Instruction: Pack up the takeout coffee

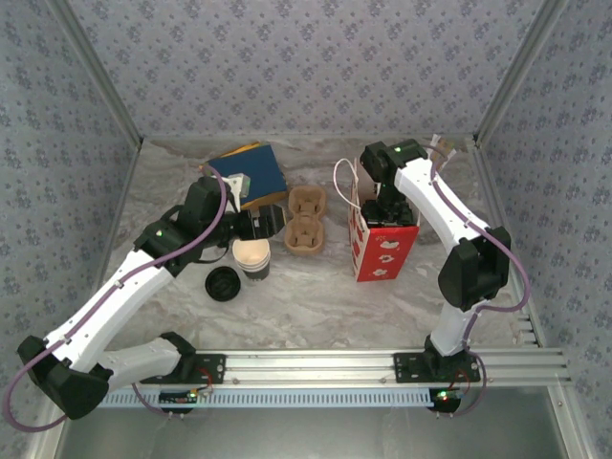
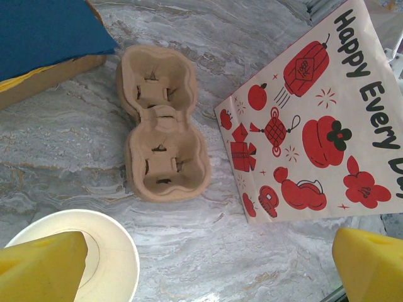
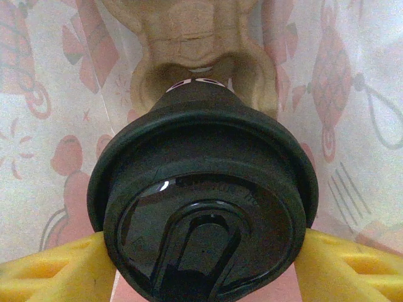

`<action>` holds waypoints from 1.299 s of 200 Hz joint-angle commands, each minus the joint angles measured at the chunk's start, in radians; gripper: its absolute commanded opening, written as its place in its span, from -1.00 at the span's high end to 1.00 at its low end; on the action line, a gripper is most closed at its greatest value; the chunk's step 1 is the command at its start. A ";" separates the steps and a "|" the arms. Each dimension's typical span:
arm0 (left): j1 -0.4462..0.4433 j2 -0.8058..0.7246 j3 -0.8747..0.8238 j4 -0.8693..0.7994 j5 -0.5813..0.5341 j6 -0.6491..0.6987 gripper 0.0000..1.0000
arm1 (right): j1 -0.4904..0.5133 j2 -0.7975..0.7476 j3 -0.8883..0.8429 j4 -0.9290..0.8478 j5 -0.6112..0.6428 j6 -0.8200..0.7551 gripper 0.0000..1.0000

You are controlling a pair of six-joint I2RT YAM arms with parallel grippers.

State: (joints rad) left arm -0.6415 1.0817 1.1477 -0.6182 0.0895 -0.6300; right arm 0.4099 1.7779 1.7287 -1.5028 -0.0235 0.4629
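The task looked well advanced but not finished. In the right wrist view the takeout coffee [image 3: 204, 207] was in the centre and lower part of the frame, with its black lid turned to the camera. The right gripper [image 3: 201, 251] was closed on it, and the two yellow fingers [image 3: 56, 270] pressed on the lid's rim from the lower left and the lower right. On both sides of the cup were the thin walls of the paper bag [image 1: 384, 251], with the red prints shining through, so I judged that the cup was already down inside the bag. At the top of that frame there was a pulp carrier [image 3: 201, 38]. The cup seemed to be at its nearer socket, but I could not tell if it was fully seated there. In the top view the bag stood upright, right of centre, and the right arm reached into its mouth from above.

The left gripper [image 2: 201, 274], at the bottom edge of the left wrist view, was wide open and held nothing. One of its fingers overlapped a lidless paper cup [image 2: 110, 248] at the lower left. In the top view a loose black lid [image 1: 223, 283] lay just beside that cup, left of centre. A second carrier [image 1: 306, 222], empty, lay on the table [image 1: 316, 301] between the cup and the bag.

In my judgement the remaining work was small. The cup had to be released, and the right arm had to come out of the bag without pulling the cup or the bag over.
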 commanded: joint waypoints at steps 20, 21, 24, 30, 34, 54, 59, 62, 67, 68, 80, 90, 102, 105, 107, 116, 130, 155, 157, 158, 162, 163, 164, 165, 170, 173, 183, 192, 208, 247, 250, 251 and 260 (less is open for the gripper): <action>0.004 -0.005 0.032 -0.006 -0.007 -0.006 -1.00 | -0.008 -0.002 0.025 -0.022 0.001 -0.013 -0.44; 0.004 -0.005 0.032 -0.006 -0.007 -0.006 -1.00 | -0.008 -0.001 0.025 -0.022 0.002 -0.013 -0.43; 0.005 -0.005 0.032 -0.005 -0.006 -0.006 -1.00 | -0.008 0.000 0.025 -0.023 0.001 -0.013 -0.44; 0.004 -0.005 0.032 -0.006 -0.006 -0.005 -0.99 | -0.009 0.000 0.027 -0.023 0.002 -0.013 -0.43; 0.005 -0.005 0.033 -0.005 -0.007 -0.004 -0.99 | -0.008 0.001 0.028 -0.024 0.002 -0.013 -0.43; 0.005 -0.003 0.033 -0.006 -0.007 -0.005 -1.00 | -0.009 0.005 0.033 -0.025 0.002 -0.015 -0.44; 0.004 -0.003 0.033 -0.006 -0.005 -0.004 -1.00 | -0.008 0.007 0.035 -0.025 0.002 -0.016 -0.44; 0.004 -0.003 0.033 -0.005 -0.006 -0.004 -1.00 | -0.008 0.007 0.036 -0.025 0.003 -0.017 -0.43; 0.005 -0.003 0.033 -0.006 -0.005 -0.004 -1.00 | -0.008 0.006 0.036 -0.027 0.002 -0.017 -0.44; 0.005 -0.003 0.033 -0.005 -0.005 -0.004 -0.99 | -0.009 0.007 0.036 -0.027 0.004 -0.017 -0.44; 0.004 -0.002 0.034 -0.005 -0.006 -0.005 -1.00 | -0.009 0.006 0.036 -0.027 0.004 -0.017 -0.44; 0.005 -0.002 0.034 -0.003 -0.005 -0.004 -0.99 | -0.010 0.006 0.036 -0.027 0.005 -0.018 -0.44; 0.004 -0.001 0.033 -0.004 -0.004 -0.004 -0.99 | -0.012 0.006 0.035 -0.027 0.006 -0.018 -0.44; 0.004 0.000 0.033 -0.003 -0.005 -0.004 -1.00 | -0.011 0.007 0.037 -0.027 0.006 -0.018 -0.44; 0.004 0.000 0.033 -0.004 -0.005 -0.005 -1.00 | -0.011 0.008 0.037 -0.027 0.006 -0.018 -0.44; 0.004 0.001 0.035 -0.003 -0.003 -0.005 -1.00 | -0.011 0.008 0.039 -0.027 0.006 -0.020 -0.44; 0.004 0.001 0.035 -0.005 -0.003 -0.005 -0.99 | -0.013 0.008 0.041 -0.030 0.008 -0.020 -0.44; 0.004 0.001 0.035 -0.004 -0.002 -0.003 -0.99 | -0.015 0.009 0.045 -0.033 0.008 -0.021 -0.44; 0.004 0.001 0.034 -0.004 -0.003 -0.004 -1.00 | -0.015 0.009 0.045 -0.032 0.007 -0.021 -0.44; 0.003 0.002 0.034 -0.003 -0.003 -0.005 -1.00 | -0.015 0.009 0.046 -0.032 0.008 -0.021 -0.44; 0.005 0.002 0.034 -0.003 -0.003 -0.005 -0.99 | -0.016 0.009 0.046 -0.032 0.008 -0.021 -0.44; 0.005 0.001 0.034 -0.004 -0.003 -0.005 -1.00 | -0.017 0.009 0.046 -0.032 0.008 -0.021 -0.44; 0.004 0.001 0.034 -0.003 -0.003 -0.005 -1.00 | -0.016 0.009 0.047 -0.032 0.008 -0.021 -0.44; 0.004 0.001 0.034 -0.003 -0.003 -0.005 -1.00 | -0.016 0.009 0.047 -0.032 0.008 -0.021 -0.44; 0.005 0.001 0.034 -0.002 -0.003 -0.004 -1.00 | -0.017 0.010 0.048 -0.032 0.007 -0.024 -0.44; 0.004 0.001 0.034 -0.003 -0.003 -0.005 -1.00 | -0.016 0.012 0.049 -0.033 0.008 -0.022 -0.44; 0.005 0.001 0.034 -0.002 -0.003 -0.004 -1.00 | -0.017 0.015 0.052 -0.033 0.008 -0.023 -0.44; 0.004 0.001 0.034 -0.003 -0.003 -0.005 -0.99 | -0.017 0.015 0.056 -0.034 0.008 -0.024 -0.44; 0.004 0.001 0.033 -0.003 -0.003 -0.005 -1.00 | -0.017 0.015 0.058 -0.034 0.008 -0.024 -0.44; 0.004 0.001 0.031 -0.003 -0.002 -0.004 -1.00 | -0.019 0.017 0.057 -0.034 0.008 -0.027 -0.44; 0.005 0.001 0.032 -0.003 -0.003 -0.004 -0.99 | -0.019 0.017 0.058 -0.034 0.008 -0.026 -0.44; 0.004 0.001 0.032 -0.003 -0.003 -0.004 -0.99 | -0.019 0.017 0.057 -0.034 0.009 -0.026 -0.44; 0.005 0.002 0.032 -0.003 -0.003 -0.004 -0.99 | -0.017 0.017 0.059 -0.034 0.009 -0.026 -0.43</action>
State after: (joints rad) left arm -0.6415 1.0817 1.1477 -0.6182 0.0895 -0.6296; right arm 0.3996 1.7859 1.7588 -1.5036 -0.0231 0.4515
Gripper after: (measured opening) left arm 0.997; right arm 0.719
